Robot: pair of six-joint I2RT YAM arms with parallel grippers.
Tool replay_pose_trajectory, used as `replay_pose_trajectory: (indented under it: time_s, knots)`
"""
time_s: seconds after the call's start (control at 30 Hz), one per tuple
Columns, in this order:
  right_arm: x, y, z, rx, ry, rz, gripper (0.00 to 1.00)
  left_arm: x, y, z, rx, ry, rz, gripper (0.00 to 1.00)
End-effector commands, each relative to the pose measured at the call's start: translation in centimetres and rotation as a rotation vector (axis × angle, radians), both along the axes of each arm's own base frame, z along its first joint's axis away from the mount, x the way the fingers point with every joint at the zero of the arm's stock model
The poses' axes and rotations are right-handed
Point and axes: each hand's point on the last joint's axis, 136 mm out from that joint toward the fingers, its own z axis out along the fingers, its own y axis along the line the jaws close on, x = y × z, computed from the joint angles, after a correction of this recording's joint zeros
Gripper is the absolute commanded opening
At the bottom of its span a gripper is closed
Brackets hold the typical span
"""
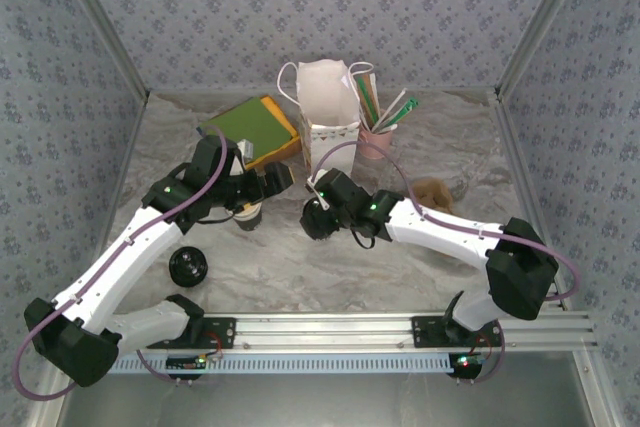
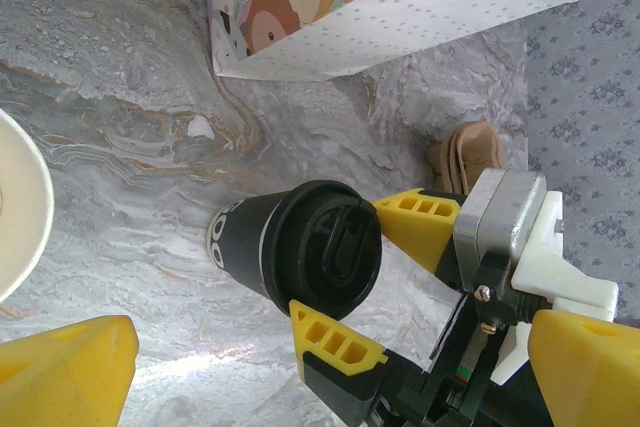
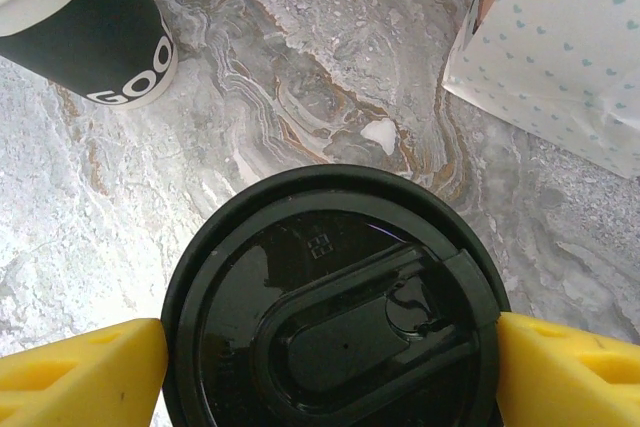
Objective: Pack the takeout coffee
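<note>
Lidded takeout coffee [image 3: 330,307], lidless cup [image 3: 100,37] beyond

We see a grey desk [image 1: 330,267] marbled with tan and white veins. The takeout coffee [image 3: 330,297] is black, glossy lid included, and the fingers [image 3: 80,377] of the right pincer [image 2: 375,277] are yellow. On the far side, the bag [image 1: 330,107] is white with pale teal hearts and a cartoon lion. Left of it lies a green pad [image 1: 250,125] edged in orange. The walls [image 1: 330,7] carry small blue-grey sprigs.
</note>
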Motion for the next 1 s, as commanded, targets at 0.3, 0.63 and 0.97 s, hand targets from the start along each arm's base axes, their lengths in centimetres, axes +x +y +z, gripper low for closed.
replay_pose_trajectory:
  time_s: [0.3, 0.63, 0.97]
  knots:
    - [-0.1, 0.4, 2.5, 0.01, -0.001, 0.006, 0.9, -0.7, -0.1, 0.1, 0.0, -0.003, -0.027, 1.0]
    - [0.6, -1.4, 5.3, 0.149, 0.103, -0.081, 0.77, -0.8, -1.8, -1.8, 0.091, 0.048, -0.082, 0.98]
    - [0.5, -4.0, 3.7, 0.28, 0.365, -0.186, 0.55, -1.4, -4.3, -6.1, 0.307, 0.123, -0.172, 0.7]
